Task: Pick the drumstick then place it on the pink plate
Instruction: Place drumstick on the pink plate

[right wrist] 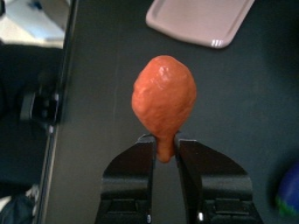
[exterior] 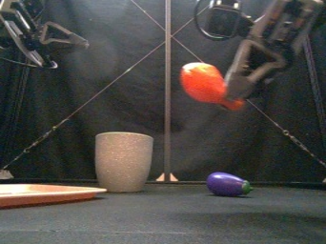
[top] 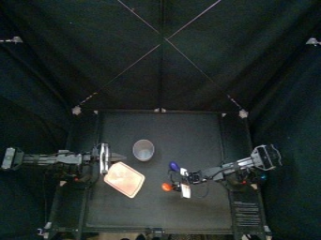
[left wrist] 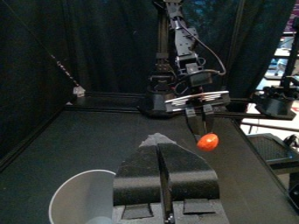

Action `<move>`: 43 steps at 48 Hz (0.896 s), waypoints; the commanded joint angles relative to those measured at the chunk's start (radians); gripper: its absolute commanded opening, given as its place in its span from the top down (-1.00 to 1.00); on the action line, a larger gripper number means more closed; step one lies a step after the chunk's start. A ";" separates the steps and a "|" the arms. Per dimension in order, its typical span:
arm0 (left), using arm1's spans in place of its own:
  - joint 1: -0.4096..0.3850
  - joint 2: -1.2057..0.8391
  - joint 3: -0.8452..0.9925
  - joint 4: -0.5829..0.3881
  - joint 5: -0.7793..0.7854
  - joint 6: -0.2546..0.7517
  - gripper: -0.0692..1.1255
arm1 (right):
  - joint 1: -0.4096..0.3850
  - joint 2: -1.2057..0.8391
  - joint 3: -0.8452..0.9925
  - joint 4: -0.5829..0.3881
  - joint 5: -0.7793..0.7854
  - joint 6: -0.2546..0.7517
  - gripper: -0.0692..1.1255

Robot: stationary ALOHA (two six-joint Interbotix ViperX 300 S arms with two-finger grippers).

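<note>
Orange-red, bumpy plastic forms the drumstick [exterior: 201,82], which is held in the air above the worktop [top: 141,212] by the right tool [exterior: 234,93]. It is shaped as a plump teardrop, rounded at one end and narrowed to a thin shank at the other. That shank is clamped between the two flat black jaws, as is shown plainly in the right wrist view. Nothing but the jaws is touched by the drumstick, and its fat end is tilted up and toward the left side. In the top view it is placed just to the right of the plate [top: 126,178], near its edge but not over it.

The plate is made as a flat, pale pink rectangle with rounded corners and a low rim, and it is laid on the matte black worktop at the left front. Behind it a tall grey cup [exterior: 124,160] is stood upright, its wall speckled and slightly tapered toward the base. A small eggplant [exterior: 230,183], glossy purple and oval, is laid on its side to the right of the cup, lower than the raised drumstick.

The left tool [left wrist: 163,171] is held raised at the left, beside the plate, with its jaws pressed together and nothing gripped between them.
</note>
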 commanded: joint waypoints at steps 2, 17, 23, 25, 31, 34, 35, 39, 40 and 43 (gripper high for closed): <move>0.008 0.003 -0.017 0.003 -0.009 0.000 0.67 | -0.018 0.064 -0.112 -0.005 -0.081 -0.006 0.20; 0.031 0.003 -0.018 0.000 -0.011 -0.002 0.67 | -0.028 0.362 -0.417 -0.040 -0.100 0.000 0.20; 0.037 0.002 -0.014 0.000 -0.009 0.000 0.67 | -0.037 0.456 -0.538 -0.040 -0.092 0.000 0.20; 0.038 0.002 -0.012 0.002 -0.009 0.000 0.67 | -0.041 0.482 -0.575 -0.040 -0.083 0.000 0.20; 0.040 -0.002 -0.002 0.002 -0.009 0.000 0.67 | -0.060 0.551 -0.670 -0.054 -0.044 0.000 0.19; 0.040 -0.002 0.005 0.002 -0.011 0.000 0.67 | -0.071 0.572 -0.699 -0.066 -0.032 0.003 0.18; 0.038 -0.002 0.008 0.002 -0.009 0.000 0.67 | -0.075 0.578 -0.709 -0.066 -0.028 0.003 0.18; 0.040 -0.002 0.015 0.002 -0.009 0.000 0.67 | -0.091 0.601 -0.732 -0.069 -0.017 0.003 0.12; 0.040 -0.002 0.017 0.002 -0.009 0.000 0.67 | -0.094 0.603 -0.736 -0.071 -0.015 0.003 0.10; 0.038 -0.003 0.020 0.003 -0.009 0.000 0.67 | -0.106 0.612 -0.744 -0.074 -0.012 0.003 0.01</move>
